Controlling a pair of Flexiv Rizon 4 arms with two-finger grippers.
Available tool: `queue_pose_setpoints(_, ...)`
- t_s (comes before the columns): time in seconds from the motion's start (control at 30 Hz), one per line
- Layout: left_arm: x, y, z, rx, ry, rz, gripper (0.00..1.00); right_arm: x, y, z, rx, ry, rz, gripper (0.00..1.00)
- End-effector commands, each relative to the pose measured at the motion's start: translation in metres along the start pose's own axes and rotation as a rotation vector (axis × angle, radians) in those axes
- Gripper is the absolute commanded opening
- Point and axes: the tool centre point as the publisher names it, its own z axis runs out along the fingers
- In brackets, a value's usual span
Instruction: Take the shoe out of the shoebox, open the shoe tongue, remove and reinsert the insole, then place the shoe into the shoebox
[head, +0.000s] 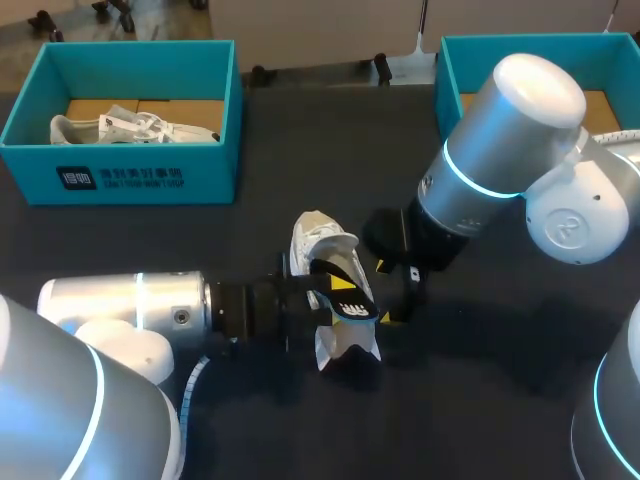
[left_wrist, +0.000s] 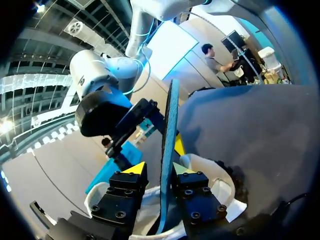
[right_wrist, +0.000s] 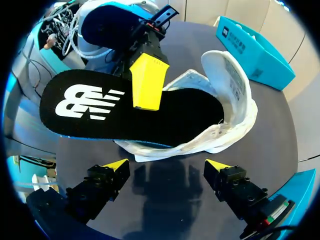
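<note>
- The shoebox (head: 140, 178) sits far left; the shoe (head: 316, 238) lies mid-table, well apart from it.
- This looks like the insole step: the insole (right_wrist: 100, 107) is half out of the shoe, so next it needs a straight slide.
- The left gripper (left_wrist: 159, 170) straddles the insole, fingers narrowly parted.
- The right gripper (right_wrist: 167, 166) is wide open and empty beside the shoe.

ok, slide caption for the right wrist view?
Left gripper straddles black foam insole partly inside white sneaker; right gripper open nearby.
</note>
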Motion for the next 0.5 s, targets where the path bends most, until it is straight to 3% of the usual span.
queue_pose_setpoints(0.03, 0.001, -0.005, 0.005, -0.018, 0.002, 0.02, 0.3, 0.0, 0.0, 0.001, -0.002, -0.001, -0.001, 1.0)
queue_pose_setpoints(0.1, 0.0, -0.005, 0.008, -0.018, 0.004, 0.02, 0.23, 0.0, 0.0, 0.001, -0.002, -0.001, -0.001, 1.0)
queue_pose_setpoints(0.13, 0.0, -0.005, 0.01, -0.029, 0.006, 0.032, 0.05, 0.0, 0.0, 0.001, -0.002, -0.001, -0.001, 1.0)
queue_pose_setpoints(0.17, 0.0, -0.004, 0.012, -0.035, 0.011, 0.04, 0.0, 0.0, 0.0, 0.001, -0.002, -0.001, -0.001, 1.0)
queue_pose_setpoints(0.5, 0.001, 0.029, 0.011, -0.096, -0.002, 0.07, 0.0, 0.0, 0.0, 0.001, -0.002, -0.001, -0.001, 1.0)
